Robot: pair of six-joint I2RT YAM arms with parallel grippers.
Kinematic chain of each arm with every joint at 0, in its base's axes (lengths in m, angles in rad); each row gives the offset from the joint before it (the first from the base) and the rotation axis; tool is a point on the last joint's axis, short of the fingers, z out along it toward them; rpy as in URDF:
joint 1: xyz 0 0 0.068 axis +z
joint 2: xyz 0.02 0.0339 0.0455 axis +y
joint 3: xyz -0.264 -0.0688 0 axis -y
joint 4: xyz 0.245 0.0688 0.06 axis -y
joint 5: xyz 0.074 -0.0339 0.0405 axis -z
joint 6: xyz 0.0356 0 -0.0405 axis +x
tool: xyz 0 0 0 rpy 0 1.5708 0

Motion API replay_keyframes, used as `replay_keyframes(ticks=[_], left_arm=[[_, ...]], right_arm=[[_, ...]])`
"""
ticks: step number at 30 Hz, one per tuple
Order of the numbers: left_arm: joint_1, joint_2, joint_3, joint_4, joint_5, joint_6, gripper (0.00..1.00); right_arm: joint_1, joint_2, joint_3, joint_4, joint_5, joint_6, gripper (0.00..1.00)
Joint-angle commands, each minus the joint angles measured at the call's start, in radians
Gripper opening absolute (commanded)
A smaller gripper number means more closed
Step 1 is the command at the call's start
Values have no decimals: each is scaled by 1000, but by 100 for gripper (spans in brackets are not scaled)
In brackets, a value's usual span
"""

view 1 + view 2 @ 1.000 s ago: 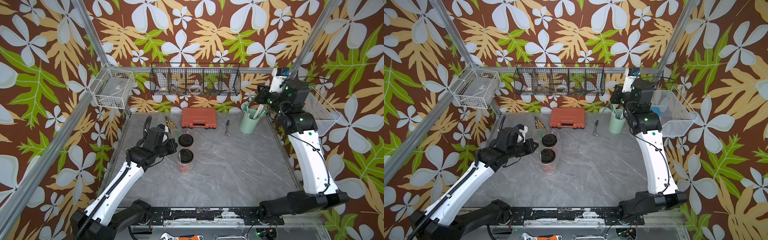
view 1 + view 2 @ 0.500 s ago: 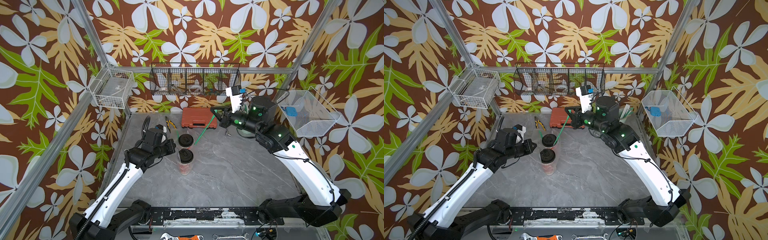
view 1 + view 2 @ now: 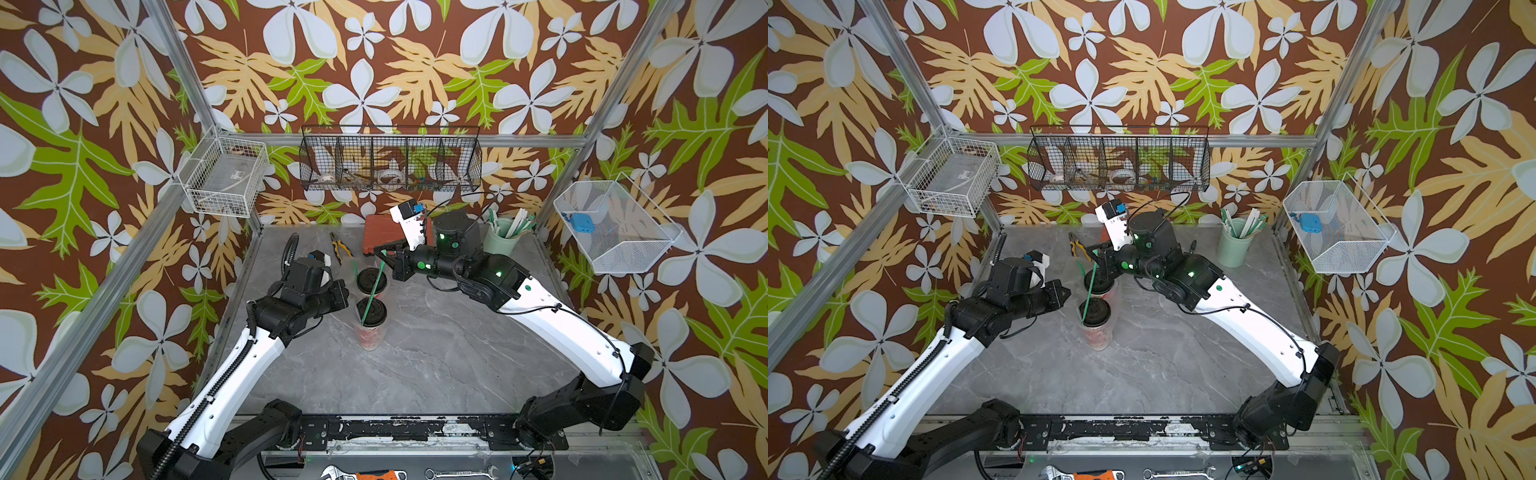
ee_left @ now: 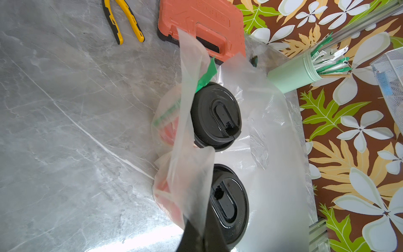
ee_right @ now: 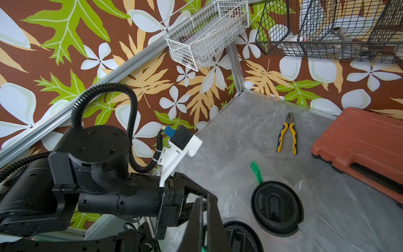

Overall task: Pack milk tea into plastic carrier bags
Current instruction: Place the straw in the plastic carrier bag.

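Two milk tea cups stand close together left of the table's middle, the far one [image 3: 372, 281] and the near one [image 3: 368, 336], both with black lids [image 4: 216, 115] [image 4: 229, 203]. Each sits in a clear plastic carrier bag [image 4: 189, 179]. My left gripper [image 3: 343, 291] [image 4: 196, 231] is shut on a strip of bag film beside the near cup. My right gripper [image 3: 380, 252] [image 5: 204, 229] hangs over the cups, shut on a green straw [image 3: 372, 291] that slants down to the near lid. Another green straw [image 5: 256, 172] sticks up beside the far cup.
A mint-green cup of straws [image 3: 500, 241] stands at the back right. An orange-red tool case [image 3: 382, 237] and yellow pliers [image 3: 338, 249] lie along the back edge. Wire baskets [image 3: 390, 166] hang on the walls above the table.
My right arm has swung from the mint-green straw cup at the back right over to the two cups, carrying a green straw. The left arm has barely moved.
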Motion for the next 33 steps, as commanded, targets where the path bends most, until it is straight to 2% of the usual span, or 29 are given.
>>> replay_keyframes(ticks=[1, 9, 20, 24, 28, 33], left_arm=[[1, -6, 0, -4, 9, 6, 0], [1, -17, -4, 1, 24, -4, 0], [1, -21, 7, 5, 42, -15, 0], [1, -32, -5, 4, 34, -17, 0], [1, -37, -16, 5, 39, -19, 0], [1, -48, -14, -2, 41, -22, 0]], right_arm=[[4, 10, 0, 17, 43, -24, 0], [5, 28, -58, 87, -54, -84, 0], [5, 84, -31, 108, -207, -272, 0], [17, 85, -18, 145, -217, -343, 0], [20, 93, -9, 191, -215, -365, 0], [22, 107, -31, 240, -270, -359, 0]])
